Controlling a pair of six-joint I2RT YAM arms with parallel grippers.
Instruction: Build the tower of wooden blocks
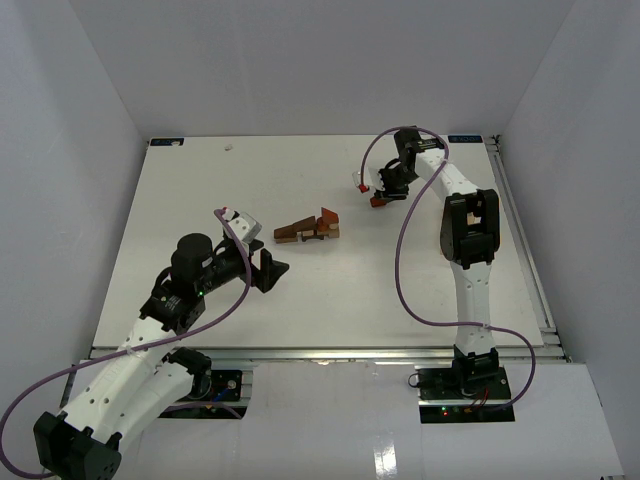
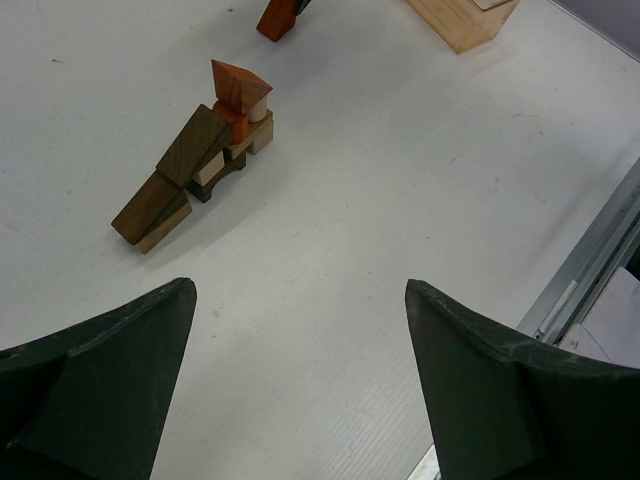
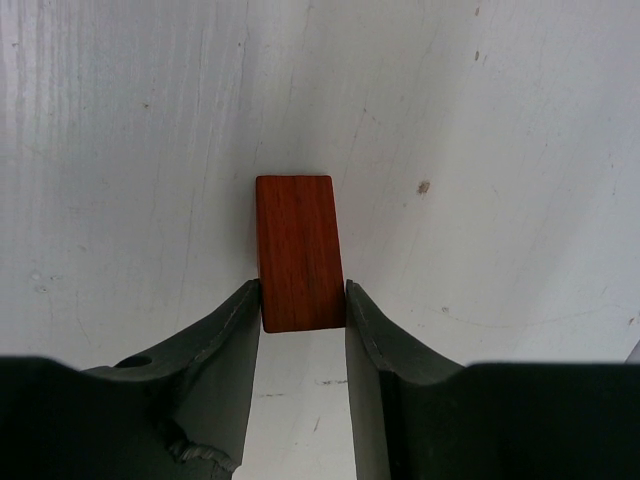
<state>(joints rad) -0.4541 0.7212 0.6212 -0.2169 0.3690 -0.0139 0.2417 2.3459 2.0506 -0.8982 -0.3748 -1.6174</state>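
Observation:
The wood block tower (image 1: 308,229) is a low cluster of tan, reddish-brown and dark brown blocks near the table's middle. In the left wrist view (image 2: 205,160) it has a red wedge on top and dark wedges sloping down to its left. My left gripper (image 1: 272,272) is open and empty, near-left of the cluster, its dark fingers (image 2: 100,390) wide apart over bare table. My right gripper (image 1: 385,193) at the far right is shut on a reddish-brown block (image 3: 298,250), held by its near end between both fingers. I cannot tell whether the block touches the table.
A larger pale wooden slab (image 2: 462,18) lies to the right of the held block, partly hidden behind the right arm in the top view (image 1: 470,214). The table's metal edge rail (image 2: 590,270) runs along the right side. White walls enclose the table.

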